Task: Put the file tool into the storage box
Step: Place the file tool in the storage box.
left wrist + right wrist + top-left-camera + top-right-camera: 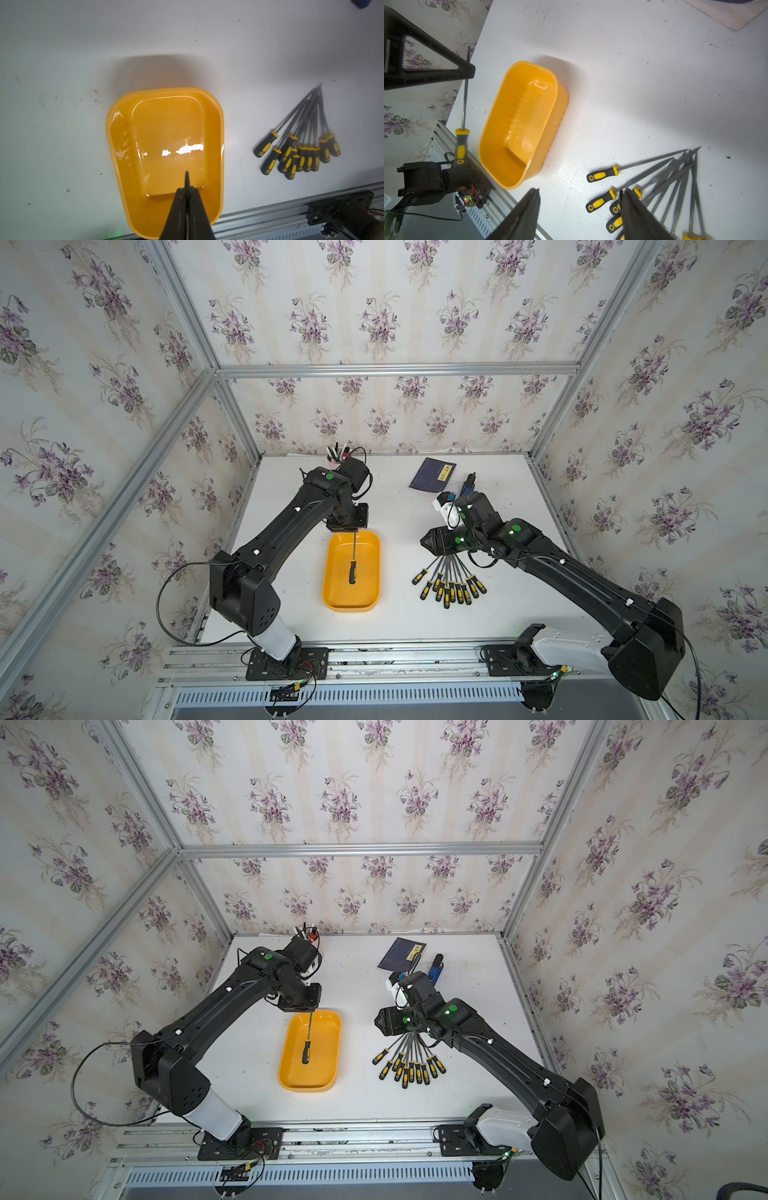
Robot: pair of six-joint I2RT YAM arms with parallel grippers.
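The orange-yellow storage box lies mid-table with nothing on its floor. My left gripper is shut on the metal tip of a file tool. The file hangs handle-down over the box without touching it. Its tip pokes out between the fingers. Right of the box my right gripper is open and holds nothing. It hovers over the tips of a fan of several files.
A dark blue notebook and a blue-handled tool lie at the back right. A pen cup stands at the back wall behind the left arm. An aluminium rail borders the table's front edge.
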